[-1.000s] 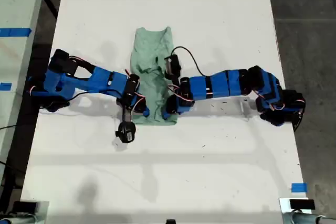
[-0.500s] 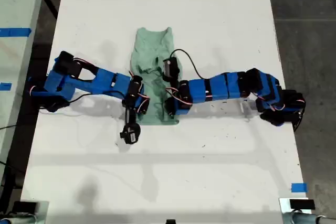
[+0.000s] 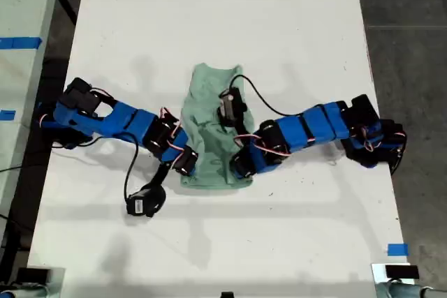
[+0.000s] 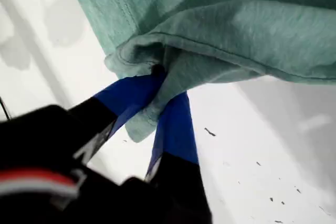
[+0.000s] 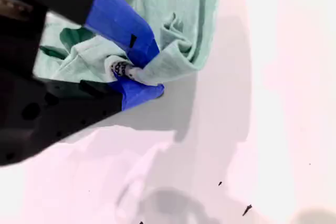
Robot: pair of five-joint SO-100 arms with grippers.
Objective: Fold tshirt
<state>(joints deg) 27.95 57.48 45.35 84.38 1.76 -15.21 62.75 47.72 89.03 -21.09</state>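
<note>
The tshirt (image 3: 211, 127) lies folded into a narrow, rumpled strip near the middle of the white surface (image 3: 223, 5), between your two blue arms. Your first hand (image 4: 163, 90) is clenched on a bunched corner of the cloth, blue fingers (image 4: 176, 129) pinching the hem. Your second hand (image 5: 137, 74) is likewise clamped on a wad of fabric at another corner, just above the surface.

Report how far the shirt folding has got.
Done: the tshirt lies on the table already narrowed into a long strip. In hand: my first tool and my second tool each pinch a bunched corner of cloth. Left: the crosswise fold and flattening; the cloth looks rumpled.
</note>
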